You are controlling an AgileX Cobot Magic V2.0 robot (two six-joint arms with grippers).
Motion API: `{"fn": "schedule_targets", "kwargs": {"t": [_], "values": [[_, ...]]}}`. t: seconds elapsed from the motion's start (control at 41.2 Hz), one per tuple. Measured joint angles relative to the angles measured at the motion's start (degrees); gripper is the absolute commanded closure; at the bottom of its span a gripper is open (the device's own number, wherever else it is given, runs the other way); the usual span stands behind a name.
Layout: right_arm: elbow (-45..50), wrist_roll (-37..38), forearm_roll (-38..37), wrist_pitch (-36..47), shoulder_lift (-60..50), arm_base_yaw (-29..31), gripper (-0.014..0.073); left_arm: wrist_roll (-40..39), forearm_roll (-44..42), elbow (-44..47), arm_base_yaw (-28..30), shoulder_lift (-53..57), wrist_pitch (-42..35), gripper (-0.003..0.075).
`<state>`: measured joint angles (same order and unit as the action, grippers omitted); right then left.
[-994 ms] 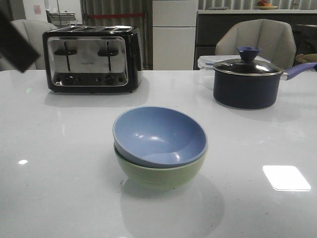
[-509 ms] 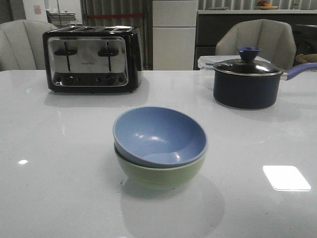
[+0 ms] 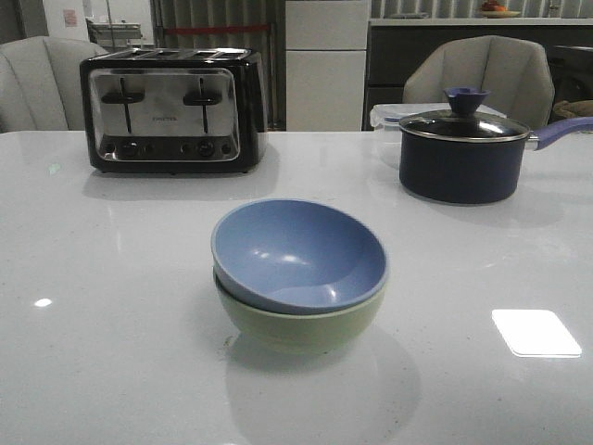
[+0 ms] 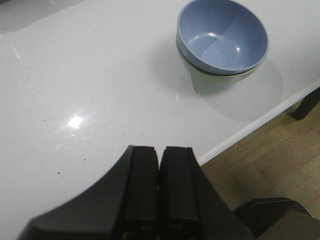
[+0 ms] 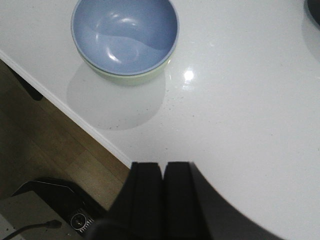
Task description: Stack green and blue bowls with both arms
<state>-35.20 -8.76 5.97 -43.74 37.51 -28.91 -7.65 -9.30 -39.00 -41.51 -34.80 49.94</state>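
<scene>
The dusty blue bowl (image 3: 296, 252) sits nested, slightly tilted, inside the pale green bowl (image 3: 301, 323) at the middle of the white table. The stack also shows in the left wrist view, blue bowl (image 4: 222, 35) in green bowl (image 4: 215, 79), and in the right wrist view, blue bowl (image 5: 125, 34) in green bowl (image 5: 131, 77). My left gripper (image 4: 159, 150) is shut and empty, well clear of the bowls over the table's near edge. My right gripper (image 5: 163, 165) is shut and empty, also clear of them. Neither arm shows in the front view.
A black and chrome toaster (image 3: 171, 109) stands at the back left. A dark lidded saucepan (image 3: 463, 153) with a purple handle stands at the back right, a clear container behind it. The table's near edge (image 4: 260, 122) drops to wooden floor. Chairs stand behind the table.
A dark arm part at the front view's top left a second ago has left that view. The bowls have not moved.
</scene>
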Motion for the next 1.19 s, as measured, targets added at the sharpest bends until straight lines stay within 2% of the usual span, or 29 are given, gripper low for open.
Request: {"fn": "schedule_targets", "kwargs": {"t": [0.631,0.776,0.873,1.019,1.188], "values": [[0.00,0.37,0.00,0.00,0.00,0.00,0.0566,0.00,0.00,0.00,0.34,0.93,0.00,0.0627],[0.00,0.37,0.00,0.00,0.00,0.00,0.0566,0.00,-0.37,1.90,6.50,4.78,-2.40,0.0627],[0.00,0.37,0.00,0.00,0.00,0.00,0.0566,0.22,0.30,6.29,12.45,9.39,-9.40,0.0626],[0.00,0.37,0.00,0.00,0.00,0.00,0.0566,7.65,7.64,15.93,20.94,19.28,-21.85,0.0625],[0.00,0.37,0.00,0.00,0.00,0.00,0.0566,15.20,15.35,25.98,29.47,28.56,-28.65,0.0626]]}}
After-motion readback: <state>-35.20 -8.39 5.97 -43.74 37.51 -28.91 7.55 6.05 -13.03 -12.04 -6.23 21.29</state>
